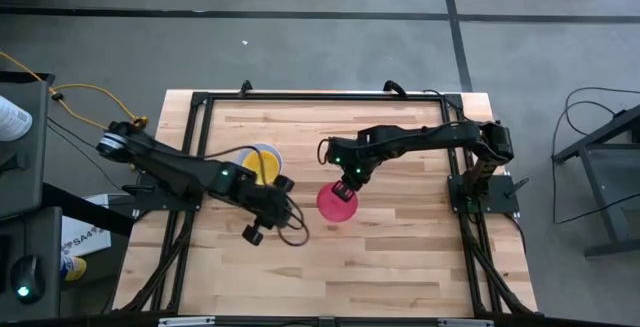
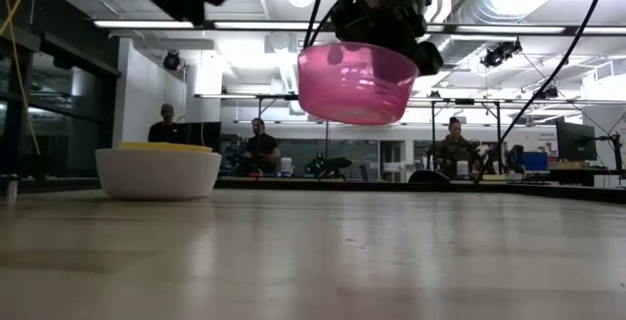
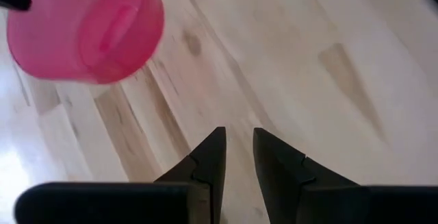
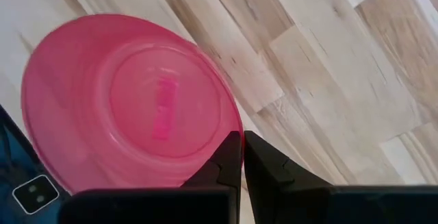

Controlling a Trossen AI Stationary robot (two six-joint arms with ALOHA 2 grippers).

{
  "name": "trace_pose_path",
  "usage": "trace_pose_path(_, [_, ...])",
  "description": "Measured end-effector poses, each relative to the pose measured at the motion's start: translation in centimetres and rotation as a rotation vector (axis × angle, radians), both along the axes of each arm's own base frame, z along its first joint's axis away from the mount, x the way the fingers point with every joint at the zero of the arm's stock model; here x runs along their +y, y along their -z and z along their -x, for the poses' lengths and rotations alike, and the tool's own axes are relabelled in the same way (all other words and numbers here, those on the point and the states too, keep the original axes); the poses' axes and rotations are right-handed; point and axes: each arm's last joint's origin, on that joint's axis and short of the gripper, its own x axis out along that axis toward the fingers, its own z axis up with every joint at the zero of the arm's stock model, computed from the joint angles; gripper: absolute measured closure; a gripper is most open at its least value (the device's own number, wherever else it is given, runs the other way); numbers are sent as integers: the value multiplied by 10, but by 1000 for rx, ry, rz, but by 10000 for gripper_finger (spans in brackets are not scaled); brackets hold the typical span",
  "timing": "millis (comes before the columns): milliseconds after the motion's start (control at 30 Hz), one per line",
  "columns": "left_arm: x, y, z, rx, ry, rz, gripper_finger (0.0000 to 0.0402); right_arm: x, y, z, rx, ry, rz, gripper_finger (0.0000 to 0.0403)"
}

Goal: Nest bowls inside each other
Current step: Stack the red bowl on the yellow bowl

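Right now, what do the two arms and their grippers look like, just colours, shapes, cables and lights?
Both arms are dark, jointed and slim. The left arm has a pale round cap near its base and a green light midway; a yellow cable loops beside it. The right arm also shows green lights, with a black cable loop. The left gripper and right gripper have dark, pointed, wedge-shaped fingers.

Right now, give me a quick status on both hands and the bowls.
Right hand shut on pink bowl's rim, holding it above the table. Left hand empty, fingers slightly apart, beside the white bowl with the yellow bowl nested in it. Nothing blocking between.
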Motion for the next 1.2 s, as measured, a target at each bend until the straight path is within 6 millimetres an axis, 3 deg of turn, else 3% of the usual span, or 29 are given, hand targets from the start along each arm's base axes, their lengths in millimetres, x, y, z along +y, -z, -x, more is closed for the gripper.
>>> trace_pose_path(233, [-6,4,-21,-16,36,-53,327,1,0,1,-1,-38,-1,399])
trace_pose_path(600, [-10,-22,-35,-143,84,-78,327,1,0,-1,-21,-79,34,399])
trace_pose_path(1200, [-14,5,-57,-123,137,-184,327,1,-1,-5,-68,-103,47,399])
